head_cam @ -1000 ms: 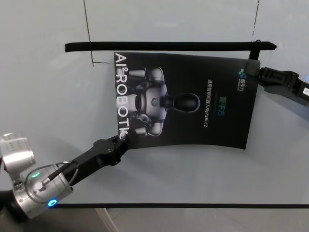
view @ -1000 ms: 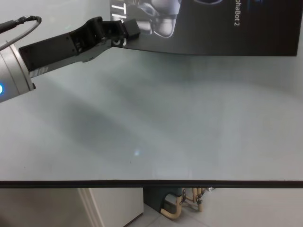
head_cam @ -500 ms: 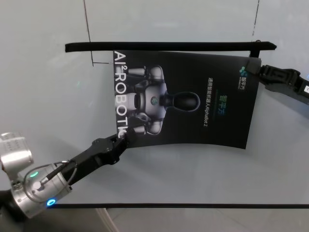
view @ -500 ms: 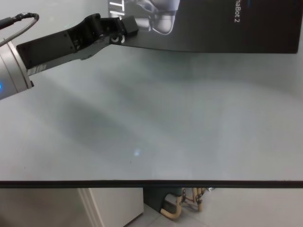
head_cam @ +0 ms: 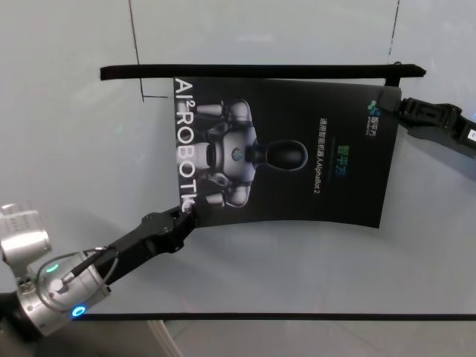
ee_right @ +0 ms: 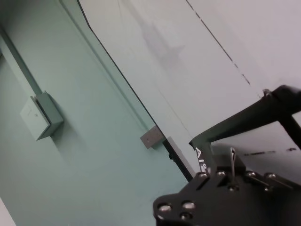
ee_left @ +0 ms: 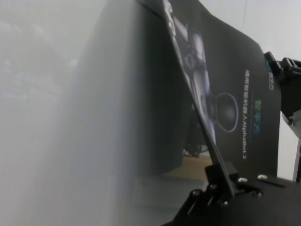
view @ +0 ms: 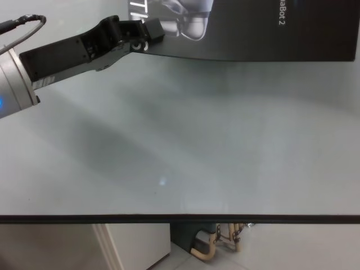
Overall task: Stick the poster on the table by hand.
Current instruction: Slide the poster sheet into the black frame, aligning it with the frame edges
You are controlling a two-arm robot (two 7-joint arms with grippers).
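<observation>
Two hands pinch opposite poster (head_cam: 297, 149) corners: left hand (head_cam: 187, 216) near, right hand (head_cam: 392, 104) far.

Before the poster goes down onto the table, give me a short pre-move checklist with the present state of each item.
1. Left tool shut on the poster at its near left corner: ok.
2. Right tool at the far right corner: ok; it grips.
3. Poster lying flat: not ok, its near edge bows in the head view.
4. Poster print side up: ok.
5. Table bare under the poster: cannot tell.
</observation>
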